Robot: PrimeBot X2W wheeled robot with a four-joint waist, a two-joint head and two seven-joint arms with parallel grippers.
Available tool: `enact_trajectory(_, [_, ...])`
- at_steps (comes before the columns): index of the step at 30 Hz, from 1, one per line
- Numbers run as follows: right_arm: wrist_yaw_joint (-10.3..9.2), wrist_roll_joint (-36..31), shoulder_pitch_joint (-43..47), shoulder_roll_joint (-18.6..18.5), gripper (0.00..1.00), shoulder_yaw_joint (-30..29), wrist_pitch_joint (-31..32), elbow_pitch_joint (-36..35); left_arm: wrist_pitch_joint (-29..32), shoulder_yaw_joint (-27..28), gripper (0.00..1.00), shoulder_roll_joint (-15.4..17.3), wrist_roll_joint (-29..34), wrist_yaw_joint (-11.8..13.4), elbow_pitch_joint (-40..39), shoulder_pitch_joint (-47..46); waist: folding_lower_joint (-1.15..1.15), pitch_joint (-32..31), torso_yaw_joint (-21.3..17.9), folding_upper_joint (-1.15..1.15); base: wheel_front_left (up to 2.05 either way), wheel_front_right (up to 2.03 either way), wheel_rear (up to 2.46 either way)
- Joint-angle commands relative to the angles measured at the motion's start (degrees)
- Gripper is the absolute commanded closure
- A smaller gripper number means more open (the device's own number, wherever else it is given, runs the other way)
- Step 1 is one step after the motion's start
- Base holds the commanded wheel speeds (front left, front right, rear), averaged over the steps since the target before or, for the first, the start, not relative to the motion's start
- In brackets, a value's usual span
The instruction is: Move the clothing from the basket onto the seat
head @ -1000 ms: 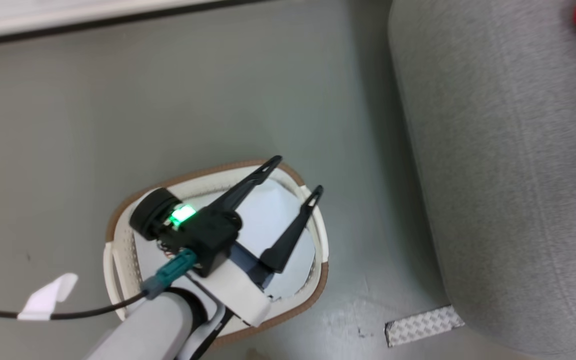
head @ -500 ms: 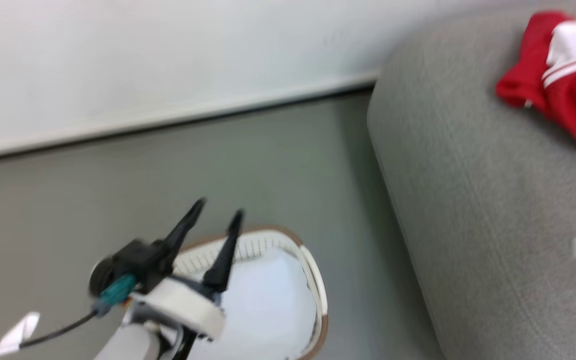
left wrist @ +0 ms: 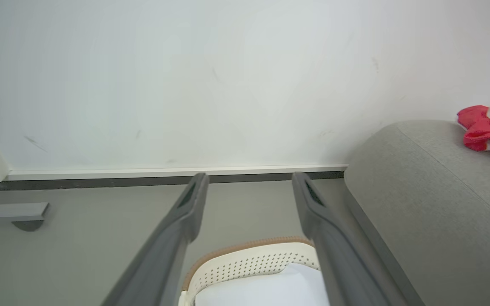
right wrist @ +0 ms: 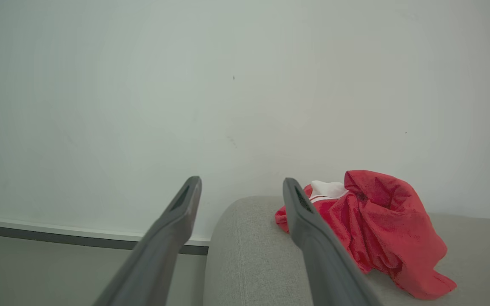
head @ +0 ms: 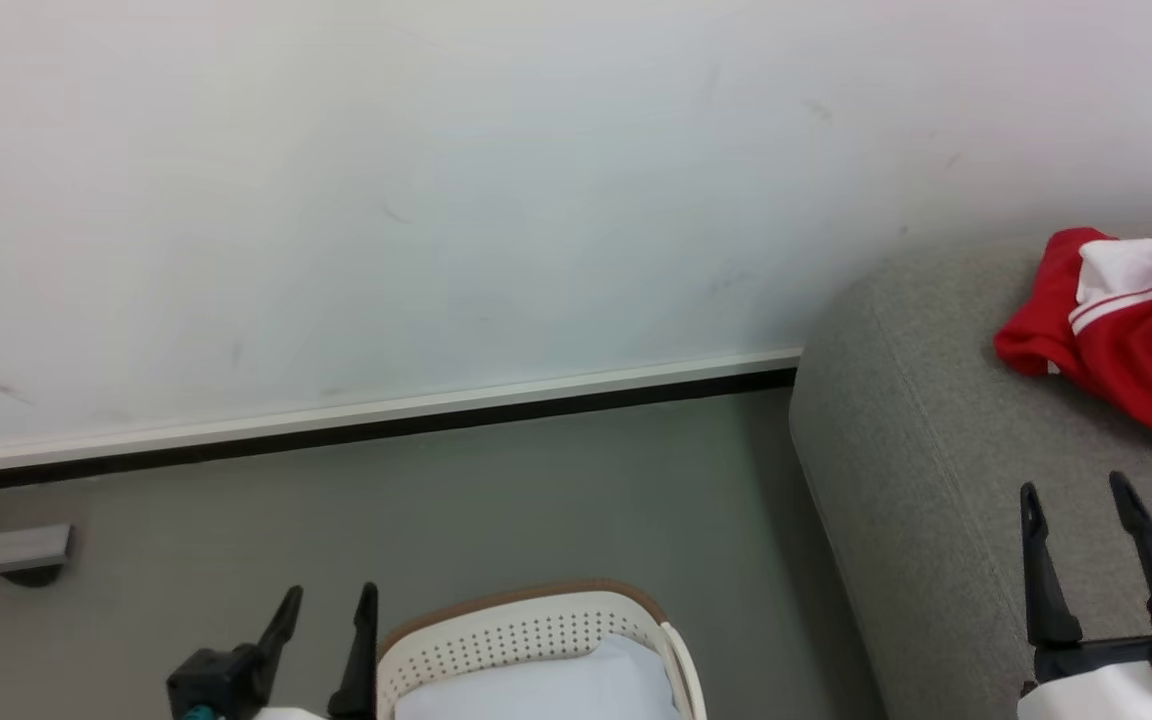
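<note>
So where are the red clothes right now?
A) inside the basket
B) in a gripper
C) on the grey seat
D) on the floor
C: the red clothes lie crumpled on the seat, while the basket on the floor holds a pale cloth.

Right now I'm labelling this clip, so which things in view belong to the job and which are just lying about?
Job in hand:
red clothing, already lying on the seat
grey seat
white perforated basket, on the floor

Just lying about:
pale white-blue cloth, inside the basket
grey block, low on the floor by the skirting board
</note>
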Motion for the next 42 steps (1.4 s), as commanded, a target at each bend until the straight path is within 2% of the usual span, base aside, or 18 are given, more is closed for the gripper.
enact_trajectory(1, [-0.15,0.67,1.31,0.15,0.00,0.31,-0.13,-0.43,-0.16,0.89,0.00,-0.21,0.91,0.33,-0.45,0.66,0.03,-1.84,2.05,0.00,0.00,0.00,0.00])
enact_trajectory(7, [-0.16,0.31,5.35,0.60,0.00,3.44,-0.13,-0.02,-0.13,5.45,0.00,-2.85,5.73,-0.21,-1.91,3.83,0.03,-3.47,3.82,0.00,0.00,0.00,0.00])
enact_trajectory(17, [-0.15,4.00,7.44,0.84,0.00,8.02,-0.13,3.80,-0.14,11.31,0.00,-7.08,11.47,-3.56,-1.75,6.65,0.03,-4.85,4.96,0.00,0.00,0.00,0.00])
enact_trajectory(30, [-0.15,4.02,5.83,0.87,0.00,6.99,-0.13,6.29,-0.15,15.72,0.00,-10.21,16.07,-7.96,-1.03,7.51,0.03,-4.97,3.65,0.00,0.00,0.00,0.00])
enact_trajectory(42, [-0.16,5.37,5.90,0.87,0.00,7.47,-0.13,6.49,-0.15,17.95,0.00,-11.64,18.00,-10.34,-0.37,6.96,0.03,-4.75,2.73,0.00,0.00,0.00,0.00])
